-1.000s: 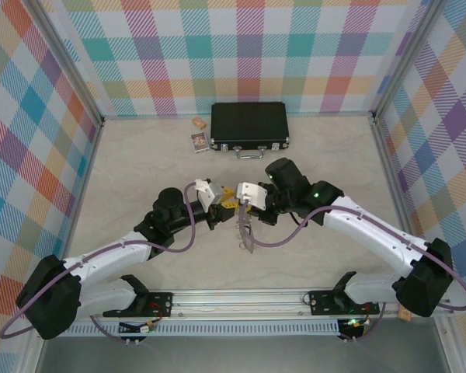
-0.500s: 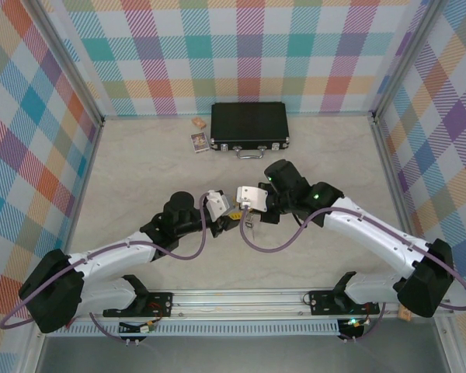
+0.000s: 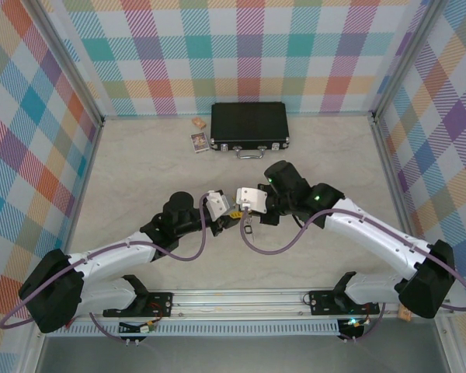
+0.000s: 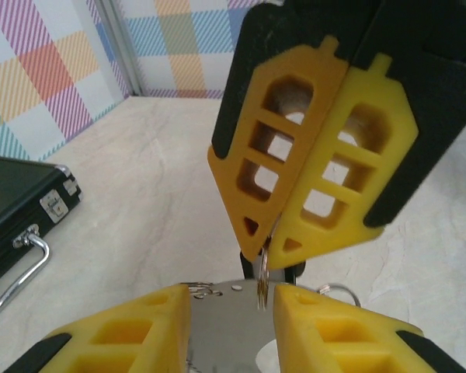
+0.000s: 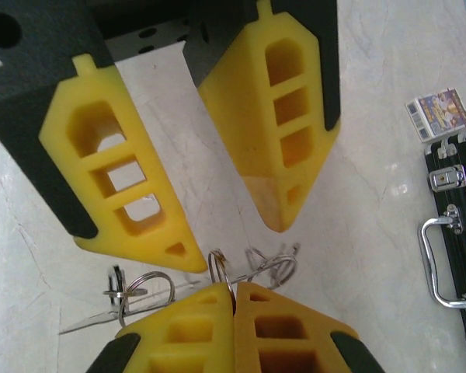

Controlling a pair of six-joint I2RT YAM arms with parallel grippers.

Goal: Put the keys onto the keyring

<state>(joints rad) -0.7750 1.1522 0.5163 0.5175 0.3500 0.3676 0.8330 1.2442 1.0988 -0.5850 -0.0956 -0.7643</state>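
Keyring point(image 3: 248, 227) too small to resolve in top view. Case point(image 5: 464, 233) cropped at 3 o'clock in right wrist view.

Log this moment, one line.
right tool: shut on keyring loop | left tool: open, tip-to-tip with right tool | black case: closed, far edge

No readable text anywhere; small card point(image 5: 439, 111) print too blurred.

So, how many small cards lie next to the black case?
2. One card lies by the left front corner of the case; a smaller tan card lies just behind it, nearer the back wall. Others may be hidden.
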